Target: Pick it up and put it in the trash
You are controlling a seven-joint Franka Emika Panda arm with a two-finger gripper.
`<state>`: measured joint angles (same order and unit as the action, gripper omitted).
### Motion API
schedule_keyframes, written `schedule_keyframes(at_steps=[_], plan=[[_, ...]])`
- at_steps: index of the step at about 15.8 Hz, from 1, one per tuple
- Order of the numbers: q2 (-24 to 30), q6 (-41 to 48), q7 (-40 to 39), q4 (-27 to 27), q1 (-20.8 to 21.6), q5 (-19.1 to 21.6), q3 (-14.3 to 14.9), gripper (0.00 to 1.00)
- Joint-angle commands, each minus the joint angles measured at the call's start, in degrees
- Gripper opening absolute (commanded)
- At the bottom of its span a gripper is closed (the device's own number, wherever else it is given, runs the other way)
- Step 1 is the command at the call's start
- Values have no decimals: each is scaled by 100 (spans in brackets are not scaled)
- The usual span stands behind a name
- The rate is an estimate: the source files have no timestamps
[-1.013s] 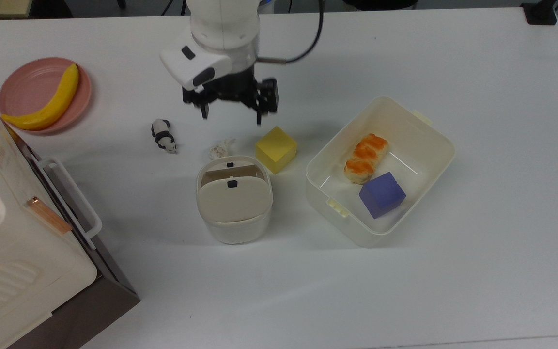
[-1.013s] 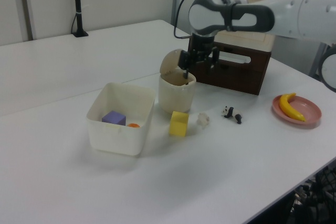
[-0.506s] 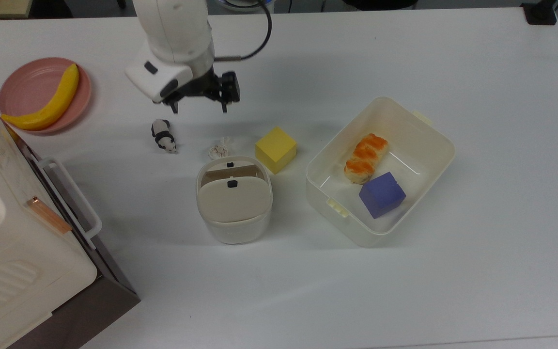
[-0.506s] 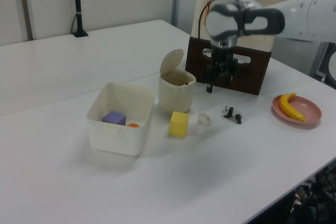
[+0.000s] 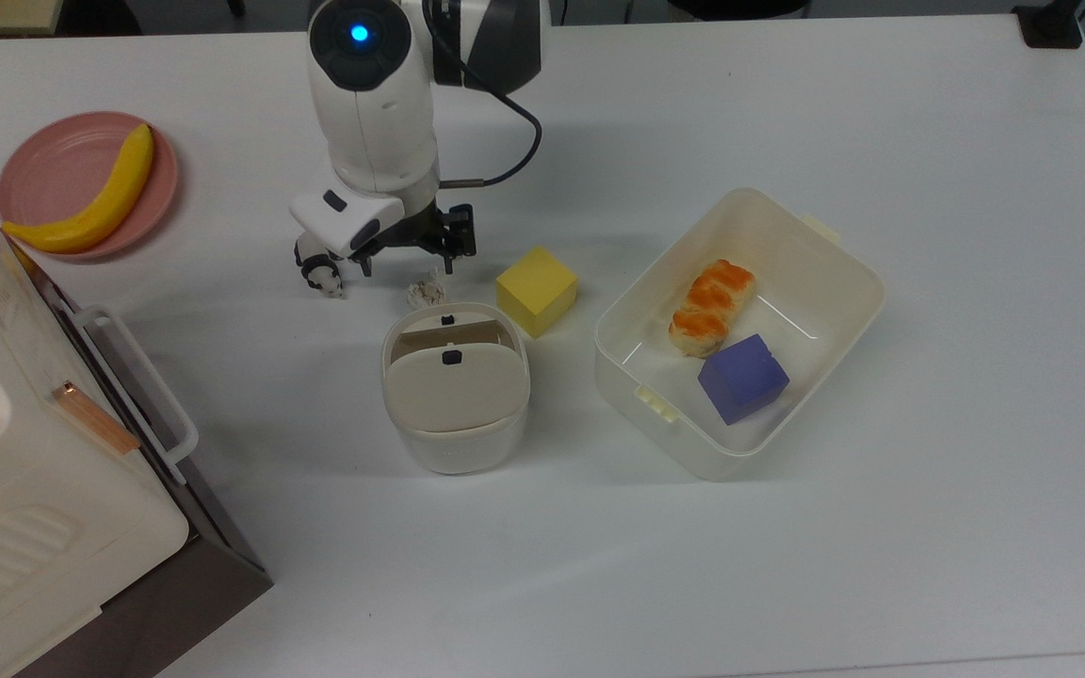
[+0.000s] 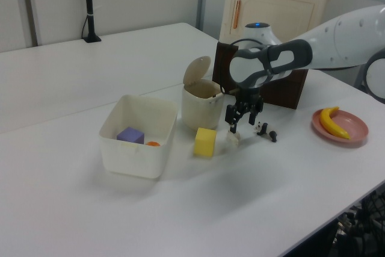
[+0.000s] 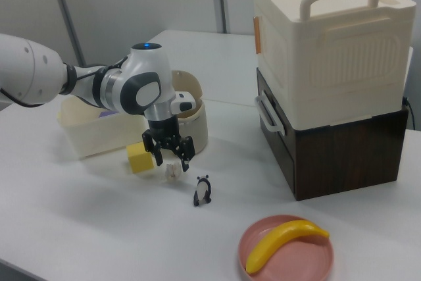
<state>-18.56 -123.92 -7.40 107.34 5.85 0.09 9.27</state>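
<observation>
The crumpled off-white paper ball (image 5: 425, 291) (image 6: 233, 139) (image 7: 173, 172) lies on the white table between the panda figurine and the yellow cube, just beyond the trash in the top view. My gripper (image 5: 406, 266) (image 6: 242, 124) (image 7: 172, 160) hangs open directly over the ball, fingertips low, one on each side of it, nothing held. The trash (image 5: 455, 388) (image 6: 201, 105) (image 7: 195, 122) is a small cream bin. Its swing flap is tilted, leaving a gap on the side nearest the ball.
A panda figurine (image 5: 320, 274) (image 7: 202, 191) and a yellow cube (image 5: 536, 289) (image 6: 205, 142) flank the ball. An open cream tub (image 5: 867, 278) holds bread and a purple cube. A pink plate (image 5: 43, 155) carries a banana. A tall cream-and-brown cabinet (image 7: 329, 83) stands nearby.
The gripper swung toward the top view's left, then came down and toward the bin, ending low over the paper ball. It stayed open. The ball and bin have not moved.
</observation>
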Motion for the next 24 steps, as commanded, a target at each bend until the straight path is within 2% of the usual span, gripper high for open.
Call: schedule_keyframes(at_steps=[1, 4, 6, 7, 9, 11, 14, 15, 17, 18, 21, 22, 23, 24], plan=[[-209, -422, -16, 112, 224, -88, 39, 68], [-288, -554, 98, 76, 259, -105, 39, 38], [-271, -555, 212, 68, 346, -114, 39, 5], [-227, -537, 230, 59, 373, -114, 48, 0], [87, -415, 230, 33, 391, -114, 40, 0], [439, 171, 160, -124, 373, -97, 31, 0], [582, 1060, 168, -896, 321, 78, 22, 0], [555, 1176, 203, -1152, 321, 288, 31, 0], [547, 1064, 265, -1330, 312, 693, 57, 0], [520, 758, 474, -1382, 321, 755, 57, 0], [197, -271, 1187, -1400, 364, 572, 57, 0], [-14, -543, 1380, -1418, 382, 388, 31, 12], [-129, -702, 1573, -1418, 391, 291, 22, 28], [-226, -800, 1758, -1453, 426, 212, 22, 71]])
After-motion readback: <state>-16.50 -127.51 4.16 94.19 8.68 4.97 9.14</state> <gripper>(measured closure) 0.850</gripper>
